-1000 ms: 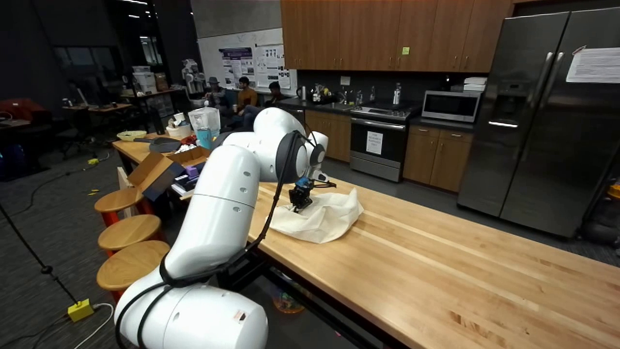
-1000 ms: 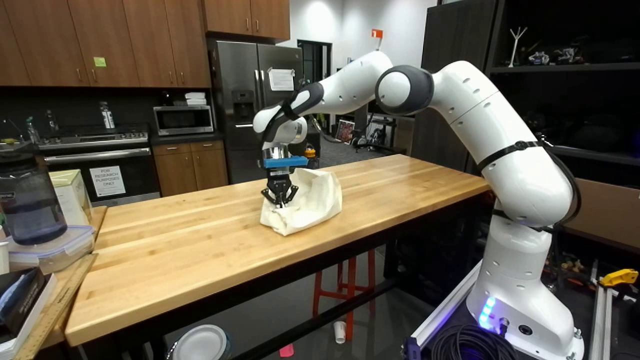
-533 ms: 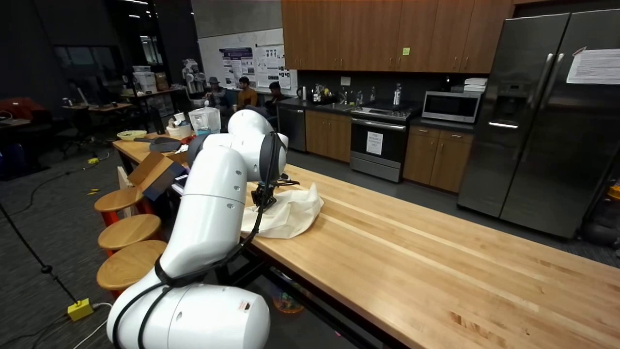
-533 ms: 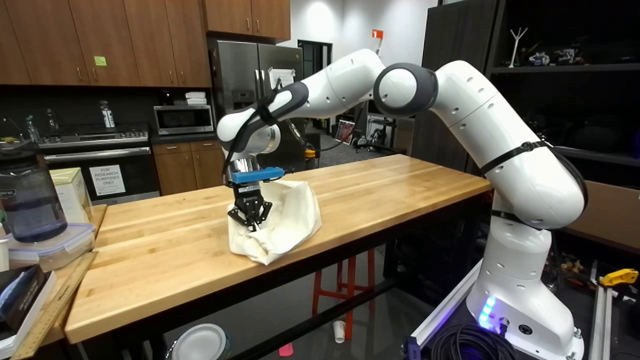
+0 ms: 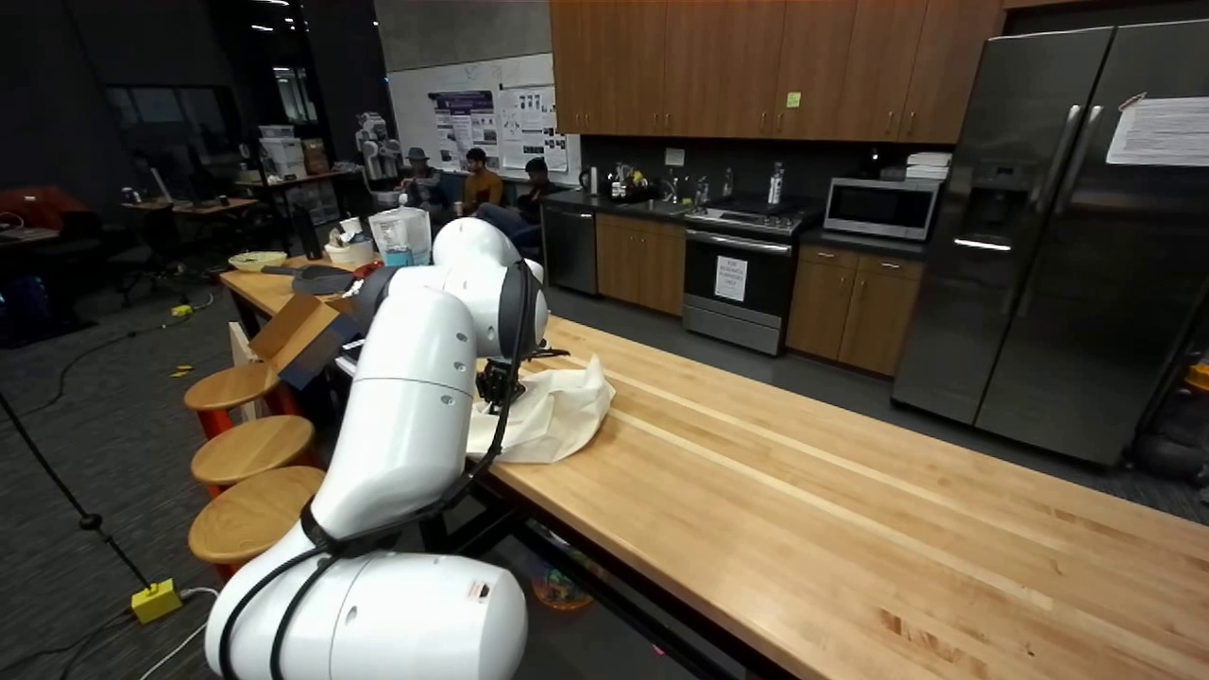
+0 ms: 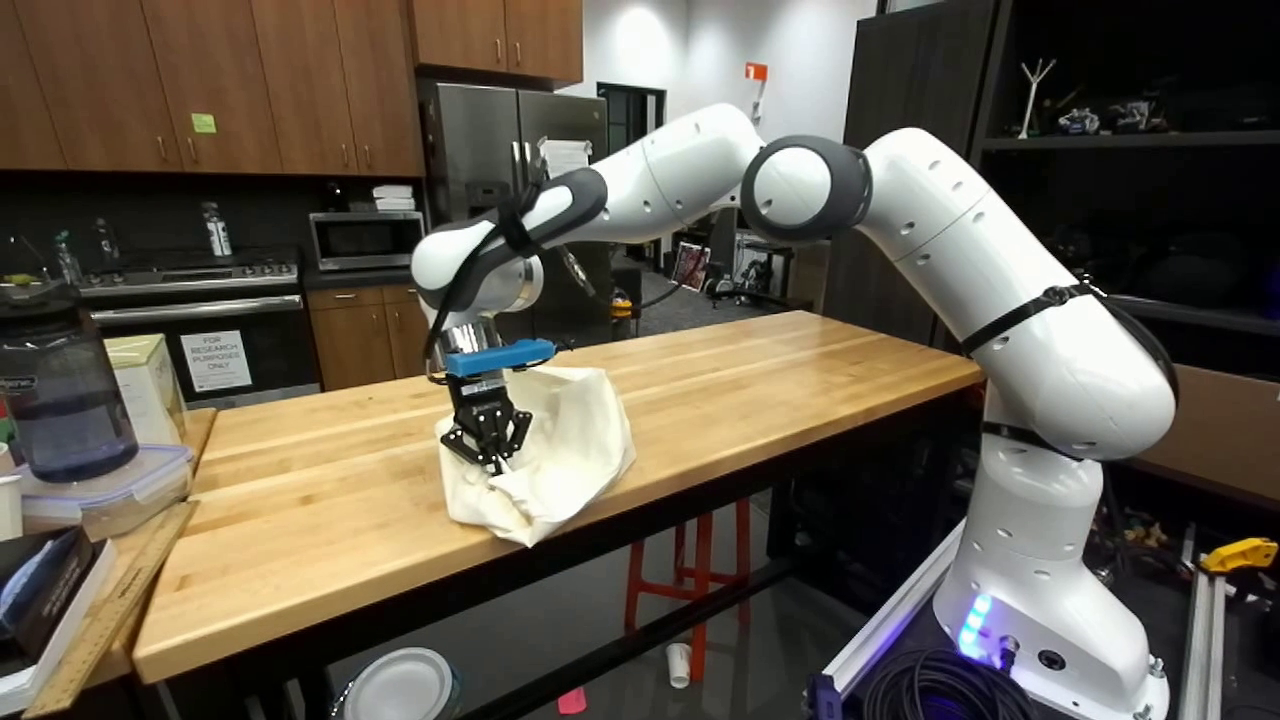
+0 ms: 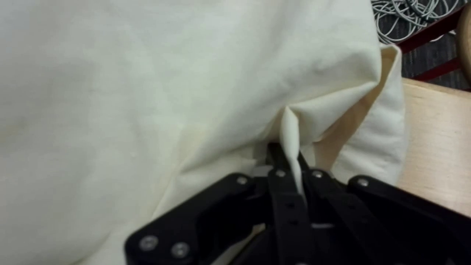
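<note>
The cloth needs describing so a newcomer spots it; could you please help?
Find the wooden table in both exterior views. Near its edge, the white arm ends in a tool pinching the cloth. Unlike the black tool and flat table, it is cream and crumpled.

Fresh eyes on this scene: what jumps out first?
The arm: big, white, arching over the table in an exterior view. Then the cream cloth on the table, a fold pinched in the shut jaws. Last, the fridge beyond, at the right of an exterior view.
</note>
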Motion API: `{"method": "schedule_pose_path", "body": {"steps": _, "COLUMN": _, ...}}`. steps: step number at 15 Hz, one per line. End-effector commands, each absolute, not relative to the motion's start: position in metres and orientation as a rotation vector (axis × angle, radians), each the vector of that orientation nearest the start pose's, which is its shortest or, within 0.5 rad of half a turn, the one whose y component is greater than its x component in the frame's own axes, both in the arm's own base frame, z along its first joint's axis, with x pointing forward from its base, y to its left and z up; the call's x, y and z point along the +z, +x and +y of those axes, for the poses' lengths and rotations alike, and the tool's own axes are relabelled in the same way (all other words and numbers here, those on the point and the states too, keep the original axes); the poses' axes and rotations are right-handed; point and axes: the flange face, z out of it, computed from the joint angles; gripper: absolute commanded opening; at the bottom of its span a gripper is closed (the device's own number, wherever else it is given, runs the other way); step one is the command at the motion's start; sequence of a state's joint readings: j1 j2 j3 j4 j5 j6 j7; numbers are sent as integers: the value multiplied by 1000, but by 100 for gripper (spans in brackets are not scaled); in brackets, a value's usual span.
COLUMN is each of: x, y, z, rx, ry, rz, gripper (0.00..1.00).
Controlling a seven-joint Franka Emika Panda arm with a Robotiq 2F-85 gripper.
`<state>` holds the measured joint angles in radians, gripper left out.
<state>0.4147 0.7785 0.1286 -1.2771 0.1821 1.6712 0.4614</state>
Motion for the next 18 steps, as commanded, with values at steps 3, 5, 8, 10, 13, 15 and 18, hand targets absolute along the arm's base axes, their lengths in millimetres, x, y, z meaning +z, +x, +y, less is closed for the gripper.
{"method": "schedule_pose_path", "body": {"steps": 3, "x": 259, "y": 639, "z": 281, "rx": 686, "ry": -2935, "rz": 128, "gripper": 1}}
{"method": "schedule_pose_path", "body": {"steps": 5, "x": 267, "y": 656, "z": 237, "rx": 663, "ry": -2894, "rz": 193, "gripper": 1}}
{"method": "schedule_pose_path", "body": {"steps": 8, "x": 275, "y": 678, "z": 165, "rx": 618, "ry": -2841, "rz": 285, "gripper": 1}}
{"method": "schedule_pose_path", "body": {"steps": 10, "x": 279, "y": 688, "z": 116, "rx": 588, "ry": -2821, "rz": 336, "gripper": 1}}
{"method": "schedule_pose_path", "body": {"steps": 13, "x": 286, "y": 699, "z": 48, "rx": 542, "ry": -2778, "rz": 409, "gripper": 1}}
{"method": "schedule_pose_path", "body": {"steps": 15, "x": 291, "y": 703, "z": 6, "rx": 512, "ry": -2743, "rz": 453, "gripper": 1}}
{"method": "schedule_pose_path", "body": {"steps": 18, "x": 297, "y": 705, "z": -44, "rx": 471, "ry": -2697, "rz": 510, "gripper": 1}}
